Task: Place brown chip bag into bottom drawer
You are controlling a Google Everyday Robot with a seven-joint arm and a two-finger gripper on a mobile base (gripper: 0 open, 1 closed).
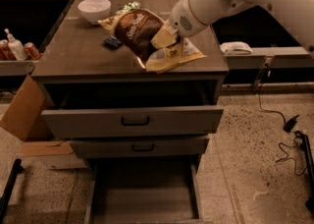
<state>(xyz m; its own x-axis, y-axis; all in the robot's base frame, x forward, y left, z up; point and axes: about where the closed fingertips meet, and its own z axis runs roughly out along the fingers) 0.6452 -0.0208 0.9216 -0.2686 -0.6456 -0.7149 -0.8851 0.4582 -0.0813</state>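
The brown chip bag (139, 33), dark brown with white "Sea Salt" lettering and pale yellow edges, hangs tilted just above the cabinet top (78, 53). My gripper (167, 39) comes in from the upper right on a white arm and is shut on the bag's right side. The bag's cream back panel (174, 56) sticks out below the gripper. The bottom drawer (144, 196) is pulled out at the foot of the grey cabinet, its flat grey floor bare.
A white bowl (94, 9) and a green crushed can (128, 7) stand at the back of the cabinet top; a small dark blue packet (112, 42) lies behind the bag. The two upper drawers (132, 120) stick out partly. A cardboard box (24, 115) leans at left; cables (289, 134) lie at right.
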